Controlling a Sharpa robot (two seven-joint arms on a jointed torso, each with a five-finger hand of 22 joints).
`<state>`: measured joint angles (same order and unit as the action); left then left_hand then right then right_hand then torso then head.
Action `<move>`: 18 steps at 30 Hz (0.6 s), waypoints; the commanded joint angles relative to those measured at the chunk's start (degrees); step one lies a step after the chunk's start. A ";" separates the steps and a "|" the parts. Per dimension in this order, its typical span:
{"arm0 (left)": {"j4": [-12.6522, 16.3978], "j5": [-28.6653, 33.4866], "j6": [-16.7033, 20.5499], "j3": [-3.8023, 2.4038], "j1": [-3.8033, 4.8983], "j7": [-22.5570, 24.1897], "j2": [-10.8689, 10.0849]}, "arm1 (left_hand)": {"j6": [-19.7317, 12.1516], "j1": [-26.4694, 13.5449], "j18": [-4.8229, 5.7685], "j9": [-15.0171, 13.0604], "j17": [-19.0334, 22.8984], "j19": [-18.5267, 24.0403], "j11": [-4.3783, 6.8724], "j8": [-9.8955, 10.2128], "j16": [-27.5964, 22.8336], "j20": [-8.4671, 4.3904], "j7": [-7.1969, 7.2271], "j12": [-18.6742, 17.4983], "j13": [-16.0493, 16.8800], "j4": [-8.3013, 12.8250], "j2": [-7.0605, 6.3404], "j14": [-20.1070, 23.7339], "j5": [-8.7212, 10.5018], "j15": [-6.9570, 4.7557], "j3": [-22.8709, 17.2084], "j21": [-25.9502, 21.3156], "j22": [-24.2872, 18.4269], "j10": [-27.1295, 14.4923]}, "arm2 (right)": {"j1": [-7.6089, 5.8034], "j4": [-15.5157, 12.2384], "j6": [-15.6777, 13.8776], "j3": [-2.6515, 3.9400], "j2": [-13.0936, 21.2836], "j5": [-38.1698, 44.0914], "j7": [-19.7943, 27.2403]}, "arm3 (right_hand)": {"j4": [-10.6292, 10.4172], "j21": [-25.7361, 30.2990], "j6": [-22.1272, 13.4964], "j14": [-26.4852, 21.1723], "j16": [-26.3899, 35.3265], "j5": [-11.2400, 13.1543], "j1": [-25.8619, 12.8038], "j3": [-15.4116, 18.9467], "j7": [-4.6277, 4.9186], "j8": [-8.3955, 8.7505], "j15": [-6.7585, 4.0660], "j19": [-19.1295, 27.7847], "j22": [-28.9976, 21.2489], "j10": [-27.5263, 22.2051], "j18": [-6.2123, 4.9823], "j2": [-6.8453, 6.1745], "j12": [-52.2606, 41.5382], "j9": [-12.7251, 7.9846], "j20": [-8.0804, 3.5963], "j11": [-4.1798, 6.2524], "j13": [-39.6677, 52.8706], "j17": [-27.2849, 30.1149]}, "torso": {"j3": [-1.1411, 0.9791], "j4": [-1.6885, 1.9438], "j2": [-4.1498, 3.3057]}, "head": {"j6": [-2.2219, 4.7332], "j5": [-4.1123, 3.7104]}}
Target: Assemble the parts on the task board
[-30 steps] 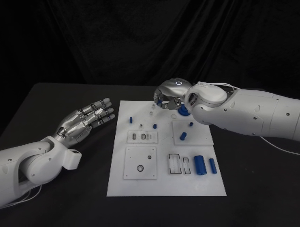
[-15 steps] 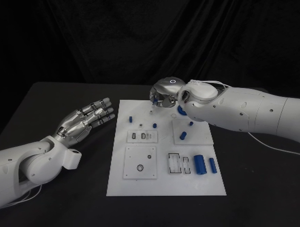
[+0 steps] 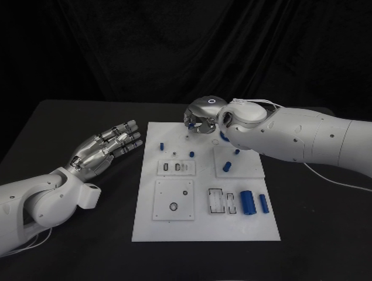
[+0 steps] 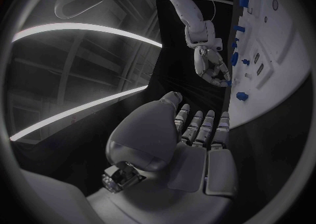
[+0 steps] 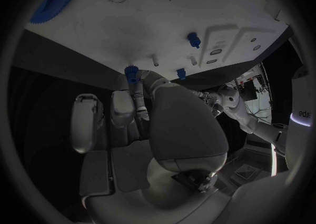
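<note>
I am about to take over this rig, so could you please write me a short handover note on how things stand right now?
Left hand: open, palm inward, holding nothing, over the table left of the task board.
Right hand: at the board's far edge, fingers pinching a small blue part.
Parts: two blue cylinders lie at the board's near right, smaller blue pieces sit mid-board, one blue peg stands near the left edge.
Done: some pegs stand in the board.
Left: place the pinched part, then the loose cylinders.

Black table, white task board lying flat at its middle
</note>
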<state>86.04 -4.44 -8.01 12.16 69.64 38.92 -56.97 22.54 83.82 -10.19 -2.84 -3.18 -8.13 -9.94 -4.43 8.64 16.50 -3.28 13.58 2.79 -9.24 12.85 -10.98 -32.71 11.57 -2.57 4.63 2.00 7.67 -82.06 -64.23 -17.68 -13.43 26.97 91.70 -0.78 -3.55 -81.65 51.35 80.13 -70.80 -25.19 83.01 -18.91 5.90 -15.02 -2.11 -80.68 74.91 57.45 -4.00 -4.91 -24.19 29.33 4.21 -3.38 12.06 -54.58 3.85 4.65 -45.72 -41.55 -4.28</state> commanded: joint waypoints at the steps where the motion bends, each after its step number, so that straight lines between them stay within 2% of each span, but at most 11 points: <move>1: 0.06 0.01 -0.75 -0.04 0.06 13.23 0.12 | -0.06 0.03 1.19 -0.05 0.09 -0.08 -0.39 0.20 0.28 0.26 -0.27 0.19 -0.08 0.04 -0.03 -0.06 -0.15 0.45 -0.40 -0.08 -0.06 0.18 | 0.22 0.24 0.84 0.02 -0.19 0.07 0.30 | -0.01 -0.05 -0.40 0.01 -0.07 0.31 0.40 -0.33 -0.08 0.30 -0.10 -0.09 2.63 0.51 0.56 -0.14 0.31 0.07 -0.05 0.41 0.12 0.09 | 0.02 0.02 0.02 | -0.12 -0.05; 8: -0.01 0.01 -0.76 -0.04 0.06 13.13 0.07 | -0.03 0.01 1.22 -0.05 0.10 -0.08 -0.43 0.20 0.29 0.26 -0.30 0.24 -0.08 0.10 -0.02 -0.06 -0.15 0.46 -0.55 -0.09 -0.07 0.16 | 0.35 1.38 1.45 0.02 -0.87 0.07 0.17 | -0.02 0.55 -0.85 -0.66 0.70 1.22 0.28 -0.61 -0.26 0.82 -0.06 0.58 1.97 -0.22 0.36 -0.16 1.20 0.25 -0.04 0.15 0.05 1.14 | 0.07 -0.02 0.02 | -0.28 -0.03; 18: -0.30 0.01 -0.94 -0.04 0.06 12.94 0.17 | -0.03 0.01 1.22 -0.05 0.10 -0.08 -0.43 0.20 0.29 0.26 -0.30 0.24 -0.08 0.10 -0.02 -0.06 -0.15 0.46 -0.55 -0.09 -0.07 0.16 | 0.83 2.58 3.68 0.03 -1.70 0.07 -0.54 | -0.09 1.91 -2.55 -2.17 2.38 2.16 0.02 -1.19 -0.76 2.48 0.20 2.04 0.58 -2.24 -0.05 -0.36 2.83 0.07 0.18 -0.35 0.02 3.36 | 0.09 0.00 0.02 | -0.40 0.06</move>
<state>85.69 -4.45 -8.17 12.16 69.64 38.93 -56.93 22.54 83.82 -9.26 -2.83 -3.18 -8.13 -9.96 -4.43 8.64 16.49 -3.28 13.53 2.79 -9.03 12.85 -10.98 -32.71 11.57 -2.83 4.64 2.00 7.70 -81.41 -61.73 -15.85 -13.44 25.33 91.63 -0.74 -3.39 -80.09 49.18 78.41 -68.75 -23.26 83.02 -20.02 5.17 -12.72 -1.94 -79.02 74.95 55.66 -4.00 -4.90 -21.57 29.48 4.41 -3.69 12.18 -51.35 3.93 4.65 -45.70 -41.89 -4.24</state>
